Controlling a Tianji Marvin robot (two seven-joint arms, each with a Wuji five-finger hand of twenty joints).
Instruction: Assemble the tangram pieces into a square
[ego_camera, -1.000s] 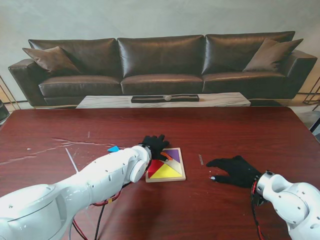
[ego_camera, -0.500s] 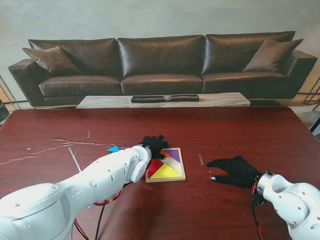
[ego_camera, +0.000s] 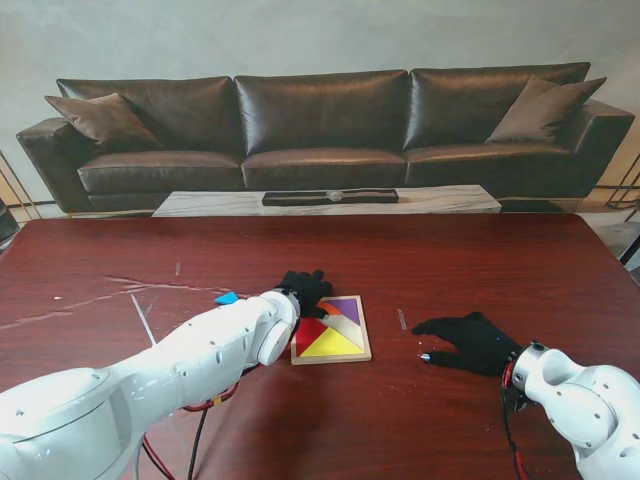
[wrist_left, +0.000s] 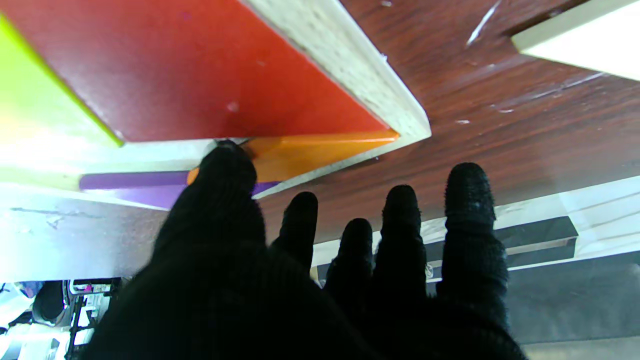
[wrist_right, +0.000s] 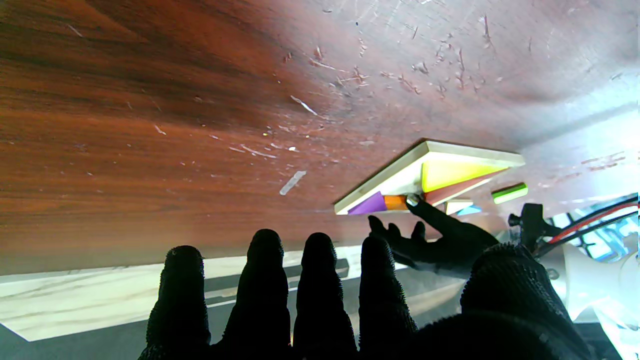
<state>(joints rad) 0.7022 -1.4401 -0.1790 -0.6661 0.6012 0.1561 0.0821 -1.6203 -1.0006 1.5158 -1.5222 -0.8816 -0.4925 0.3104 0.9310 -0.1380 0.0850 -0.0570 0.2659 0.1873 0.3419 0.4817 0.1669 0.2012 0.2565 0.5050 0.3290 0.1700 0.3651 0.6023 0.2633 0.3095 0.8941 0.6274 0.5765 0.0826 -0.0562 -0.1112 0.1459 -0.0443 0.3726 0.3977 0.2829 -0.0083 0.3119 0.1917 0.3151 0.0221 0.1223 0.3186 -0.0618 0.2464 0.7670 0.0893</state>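
- The table (ego_camera: 520, 270) is carrying the puzzle tray (ego_camera: 333, 330) at its centre.
- The right hand (ego_camera: 470, 342) is hovering beside the tray, fingers spread, holding nothing.
- The left hand (ego_camera: 305, 290) is hovering spread, thumb (wrist_left: 225, 175) touching the orange piece (wrist_left: 310, 150).
- A blue piece (ego_camera: 227, 298) is lying left of the tray.

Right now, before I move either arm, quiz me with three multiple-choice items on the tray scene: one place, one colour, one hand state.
1. Where is the loose blue piece relative to the tray?
A left
B right
C inside

2. Which colour piece does the left hand touch?
A yellow
B orange
C green

3. How is the right hand?
A fisted
B holding a piece
C open, held above the table

Key: 1 A, it lies beyond the left arm. 2 B, the thumb meets the orange piece. 3 C, fingers spread, nothing held.
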